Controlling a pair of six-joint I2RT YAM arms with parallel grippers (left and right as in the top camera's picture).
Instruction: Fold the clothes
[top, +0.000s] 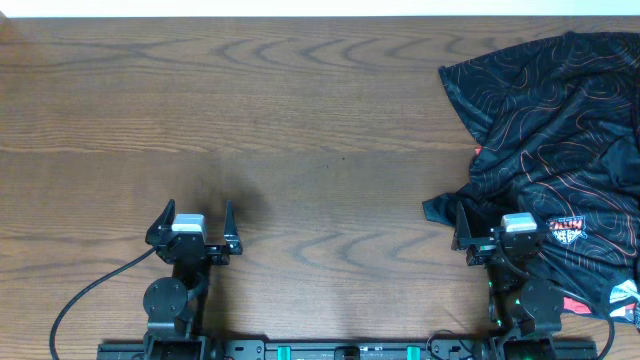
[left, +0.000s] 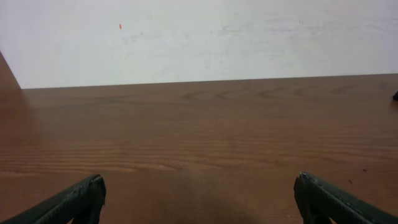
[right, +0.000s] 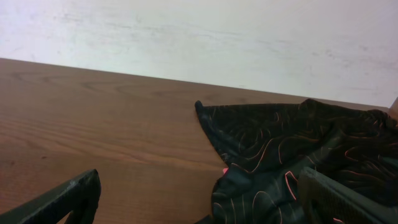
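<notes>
**A:** Jersey (top: 560, 130): how will it handle?

**B:** Thin, limp and light, I judge, and probably slick. Pinch a hem or shoulder seam, not the middle.

**A:** And left to right?

**B:** The left claw (top: 197, 216) gapes wide and holds nothing; the jersey is well off to its right. The right claw (top: 500, 222) is just as wide and empty. Crumpled cloth lies ahead of it, to its right and under it on the table (top: 300, 120).

**A:** Views?

**B:** Overhead shows the heap's spread and a logo (top: 566, 228). The right wrist shows a pointed corner (right: 200, 107) ahead. The left wrist shows mostly wood.
</notes>
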